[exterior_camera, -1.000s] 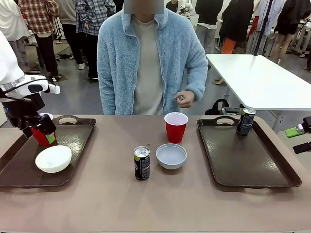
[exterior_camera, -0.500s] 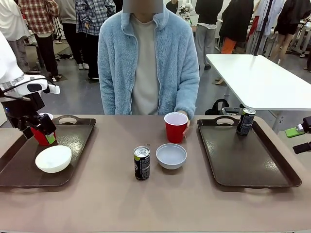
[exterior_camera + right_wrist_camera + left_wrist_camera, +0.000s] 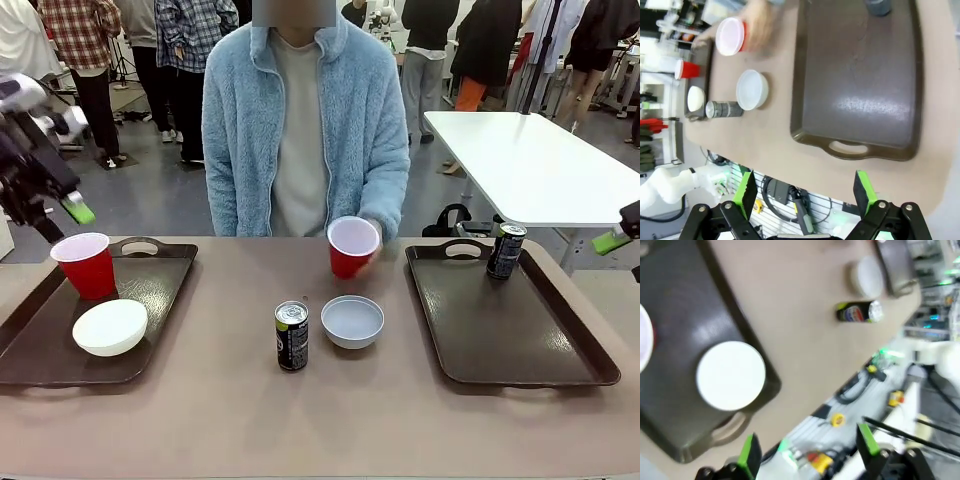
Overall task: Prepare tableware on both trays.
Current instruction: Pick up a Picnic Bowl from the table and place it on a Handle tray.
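Note:
My left gripper (image 3: 60,216) hangs open above the back left corner of the left tray (image 3: 160,290), clear of the red cup (image 3: 88,265) standing there. A white bowl (image 3: 110,327) sits on the same tray, and it lies below my open left gripper (image 3: 809,447) as the white bowl (image 3: 730,375). A person's hand holds a second red cup (image 3: 352,247), tilted, at mid-table. A pale grey bowl (image 3: 352,321) and a dark can (image 3: 291,336) stand on the tabletop. The right tray (image 3: 510,330) carries one can (image 3: 506,250). My right gripper (image 3: 618,246) is open at the right edge, over the right tray (image 3: 860,85).
The person stands at the far side of the table, arm reaching in to the centre. A white table (image 3: 540,165) stands behind on the right. Bare tabletop lies between the trays in front of the can and the grey bowl.
My left gripper moved clear of the red cup on the left tray and rose up and left. The person's hand took the middle red cup and tilted it. My right gripper rose slightly.

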